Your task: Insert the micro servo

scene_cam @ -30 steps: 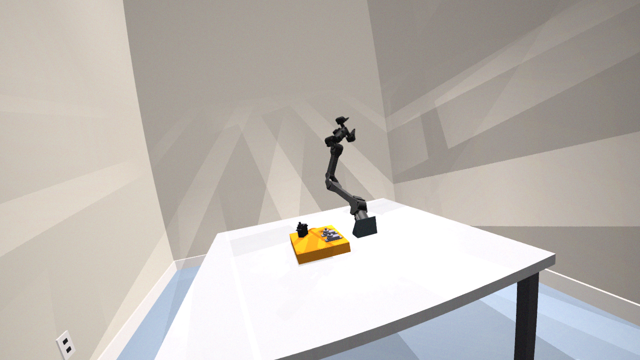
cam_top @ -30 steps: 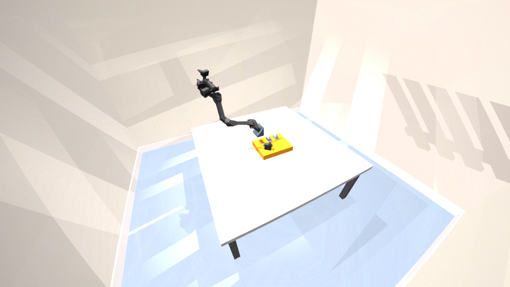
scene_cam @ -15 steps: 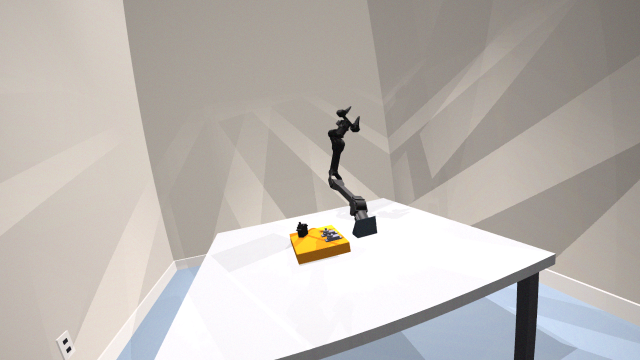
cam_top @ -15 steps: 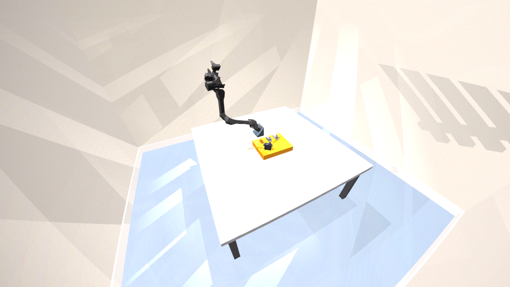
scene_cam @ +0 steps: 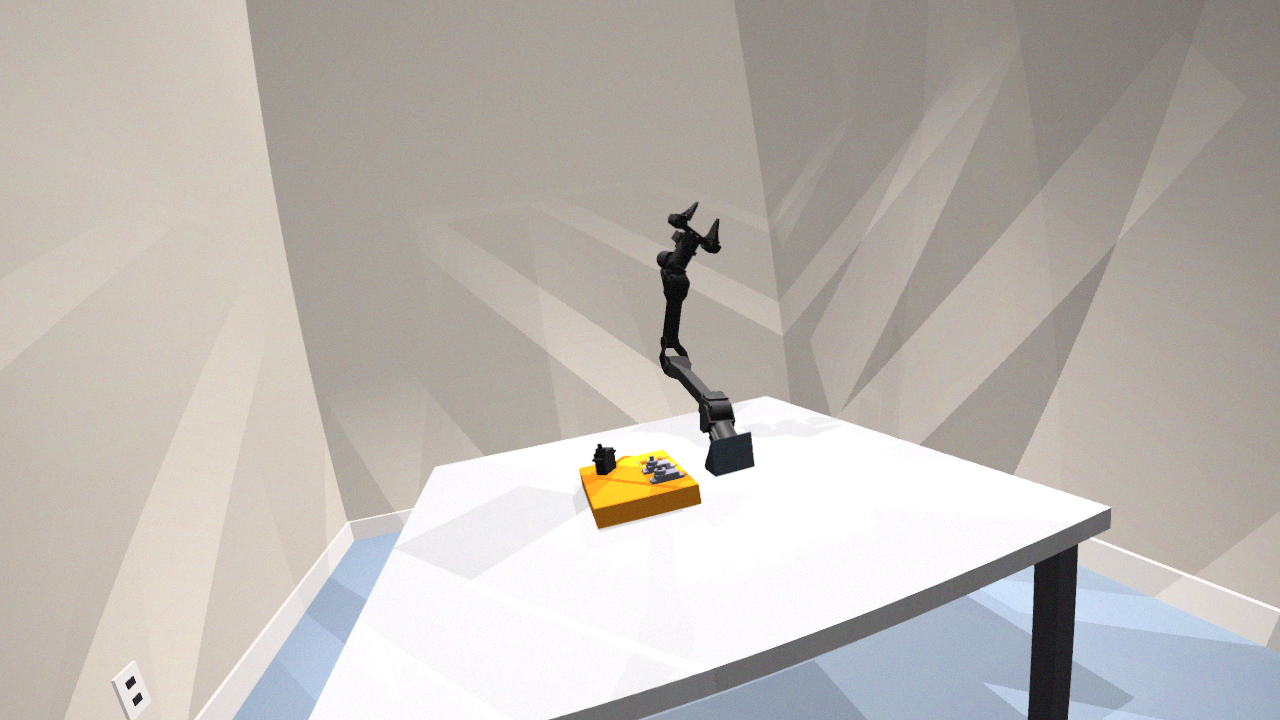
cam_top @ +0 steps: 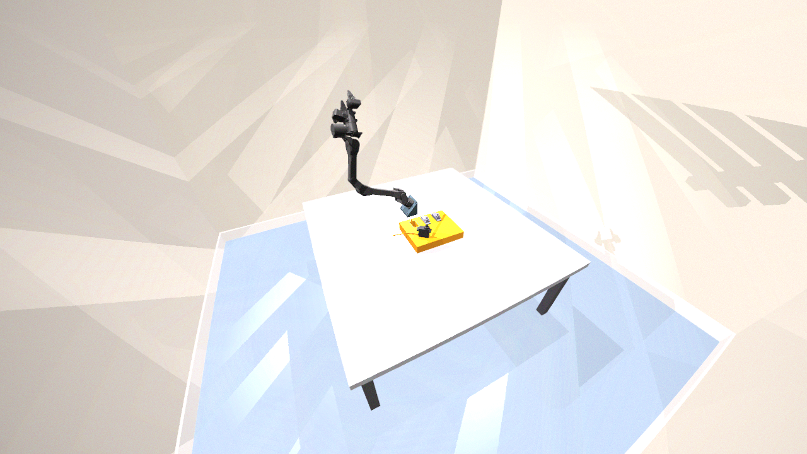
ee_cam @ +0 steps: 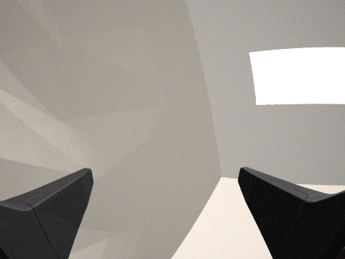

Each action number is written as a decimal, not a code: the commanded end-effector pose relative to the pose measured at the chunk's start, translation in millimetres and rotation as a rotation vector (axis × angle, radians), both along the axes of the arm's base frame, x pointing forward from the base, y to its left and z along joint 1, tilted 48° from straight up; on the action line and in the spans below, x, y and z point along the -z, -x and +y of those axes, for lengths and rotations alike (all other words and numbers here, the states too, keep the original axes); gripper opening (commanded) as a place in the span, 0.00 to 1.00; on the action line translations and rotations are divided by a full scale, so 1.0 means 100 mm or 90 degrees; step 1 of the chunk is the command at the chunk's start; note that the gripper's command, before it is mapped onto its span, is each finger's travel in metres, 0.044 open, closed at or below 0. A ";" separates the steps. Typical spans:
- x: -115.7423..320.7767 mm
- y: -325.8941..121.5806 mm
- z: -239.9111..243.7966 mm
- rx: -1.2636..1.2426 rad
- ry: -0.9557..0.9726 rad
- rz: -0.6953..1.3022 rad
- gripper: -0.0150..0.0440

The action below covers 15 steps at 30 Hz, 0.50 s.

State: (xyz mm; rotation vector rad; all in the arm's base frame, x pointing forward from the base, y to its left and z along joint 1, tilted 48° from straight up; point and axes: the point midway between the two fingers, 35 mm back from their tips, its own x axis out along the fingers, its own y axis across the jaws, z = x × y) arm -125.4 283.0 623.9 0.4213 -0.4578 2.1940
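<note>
The micro servo [cam_top: 423, 232] [scene_cam: 605, 460] stands well below the gripper [cam_top: 345, 97] [scene_cam: 704, 213] [ee_cam: 165, 174].

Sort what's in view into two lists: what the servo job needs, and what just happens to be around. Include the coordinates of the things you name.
Part of the job:
- black servo [cam_top: 423, 232] [scene_cam: 605, 460], standing on the deck
- yellow deck [cam_top: 448, 230] [scene_cam: 626, 497]
- gripper [cam_top: 345, 97] [scene_cam: 704, 213] [ee_cam: 167, 178], open and holding nothing

Not needed:
- two grey servos on the deck
- wall outlet [scene_cam: 131, 690]
</note>
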 end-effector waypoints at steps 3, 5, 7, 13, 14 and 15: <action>0.19 -0.18 0.29 0.062 0.047 -0.002 1.00; 0.25 -0.26 0.38 0.085 0.061 -0.005 1.00; 0.30 -0.32 0.44 0.101 0.075 -0.004 1.00; 0.49 -0.51 0.65 0.148 0.122 -0.004 1.00; 0.53 -0.56 0.69 0.160 0.131 -0.003 1.00; 0.54 -0.59 0.71 0.165 0.131 -0.004 1.00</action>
